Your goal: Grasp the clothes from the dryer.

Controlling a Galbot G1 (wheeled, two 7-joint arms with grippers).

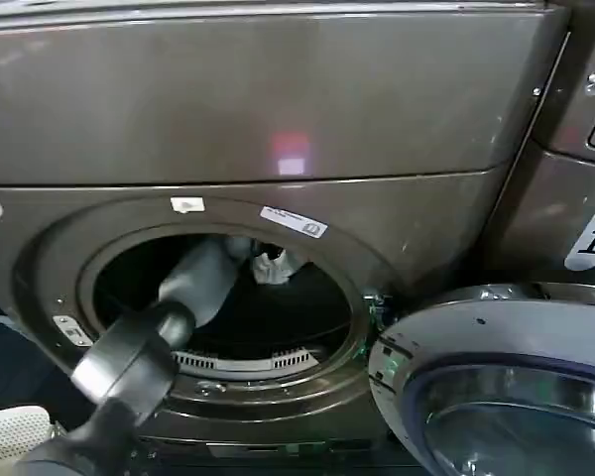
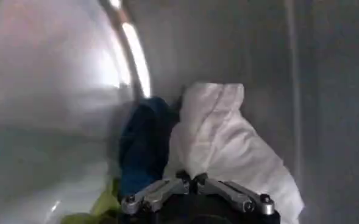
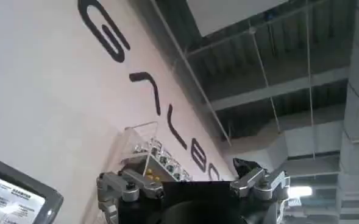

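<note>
Reaching through the open porthole of the dryer (image 1: 278,109) with the left arm (image 1: 193,283), from the lower left in the head view. Putting the left gripper (image 2: 192,179) deep inside the steel drum (image 2: 45,91), right up against the clothes (image 2: 197,146). Clenching fingers together, tips meeting at the low edge of the heap, seemingly pinching fabric where the white garment (image 2: 222,134) and the dark blue garment (image 2: 142,146) are touching.

Lying bunched against the drum wall: white garment standing tallest, dark blue garment pressed just beside it, yellow-green garment (image 2: 106,206) peeking out beneath the blue one, next to the gripper's linkage. Showing in the head view as a pale crumpled bit at the end of the arm, inside the upper part of the porthole.

Hanging swung open at the lower right of the head view: the round door (image 1: 496,327), silver-grey rim, glass facing sideways.

Idling well away from the dryer: the right gripper (image 3: 191,189), fingers spread wide, holding nothing, pointing up at a pale wall (image 3: 33,91) with dark lettering and a ceiling (image 3: 289,67) with beams.
</note>
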